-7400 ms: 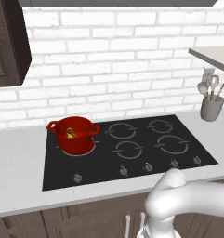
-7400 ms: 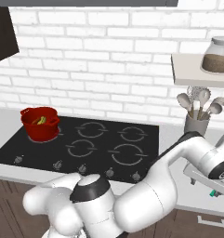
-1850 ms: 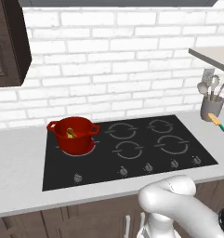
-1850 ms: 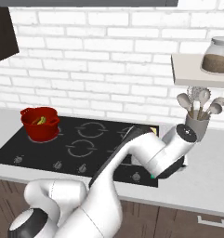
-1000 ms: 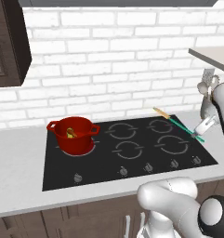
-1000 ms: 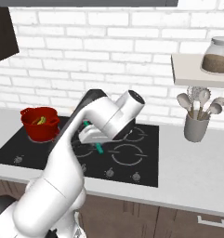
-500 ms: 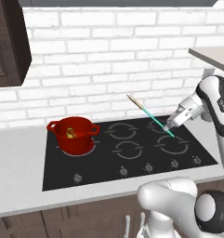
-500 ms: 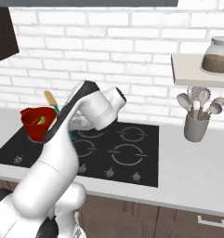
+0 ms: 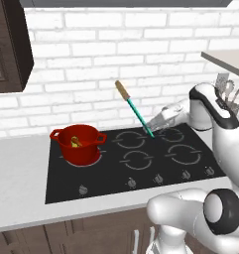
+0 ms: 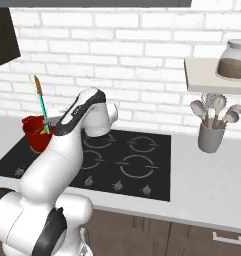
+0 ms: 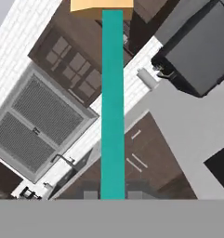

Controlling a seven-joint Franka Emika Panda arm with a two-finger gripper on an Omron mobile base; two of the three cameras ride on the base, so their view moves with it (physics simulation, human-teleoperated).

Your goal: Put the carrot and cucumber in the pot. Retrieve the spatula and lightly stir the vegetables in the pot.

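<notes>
The white arm's two-finger claw (image 9: 153, 130) hangs above the black glass cooktop (image 9: 141, 171), over its rear burner rings, clenched on the lower end of the long thin spatula with the teal-green handle and pale tan flat end (image 9: 133, 108). The spatula slants up and to the left from the claw, tan end uppermost, clear of the cooktop and in front of the white brick wall (image 9: 116, 59). In the hand view the teal handle (image 11: 112, 107) runs straight up from between the finger tips to the tan end at the top edge.

The round, glossy red cooking pot with two small side handles (image 9: 79, 144) sits on the single left burner, well apart from the claw. Inside it lie the slim orange carrot (image 9: 77, 141) and, just beside it, the stubby yellow-green cucumber (image 9: 74, 145); whether the two touch cannot be told.

From the right base view the spatula (image 10: 41, 105) stands nearly upright above the pot (image 10: 37, 133). On the pale grey tabletop (image 10: 207, 185) to the right of the cooktop stands a grey cup of metal spoons and ladles (image 10: 211, 131), below a wall shelf carrying a glass jar (image 10: 232, 61).
</notes>
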